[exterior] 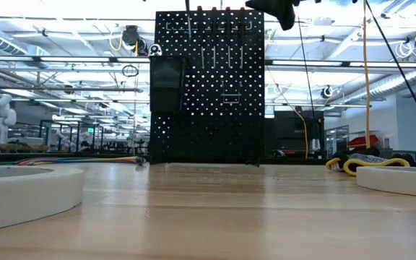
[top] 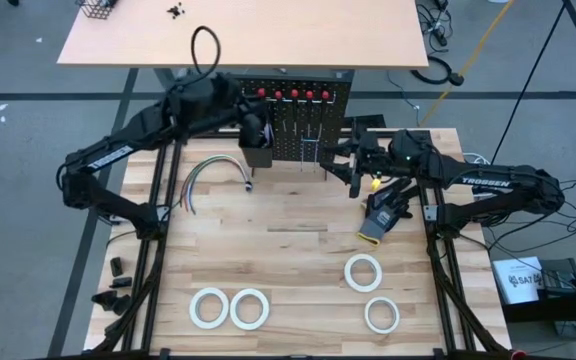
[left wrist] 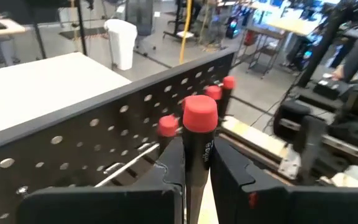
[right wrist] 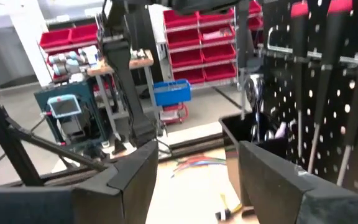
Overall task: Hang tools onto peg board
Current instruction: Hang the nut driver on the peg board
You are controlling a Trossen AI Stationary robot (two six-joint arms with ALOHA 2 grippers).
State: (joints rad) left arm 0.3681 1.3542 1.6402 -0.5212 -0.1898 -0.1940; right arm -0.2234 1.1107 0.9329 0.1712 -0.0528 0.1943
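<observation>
Matt black peg board (exterior: 209,87) on a pale wooden table (top: 298,250).
The board looks like perforated metal; a screwdriver (left wrist: 199,134) has a smooth red cap; white tape rolls (top: 230,308) look matt.

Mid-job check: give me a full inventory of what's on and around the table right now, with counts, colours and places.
peg board: one, black, upright at the table's far edge
screwdrivers: about five red-capped, along the board's top
bin: one, black, on the board
tape rolls: four, white, near edge
cable bundle: one, multicoloured, left of the board
flat object: one, black-and-yellow, right side
left gripper: shut on a red-capped screwdriver at the board
right gripper: open, beside the board
</observation>
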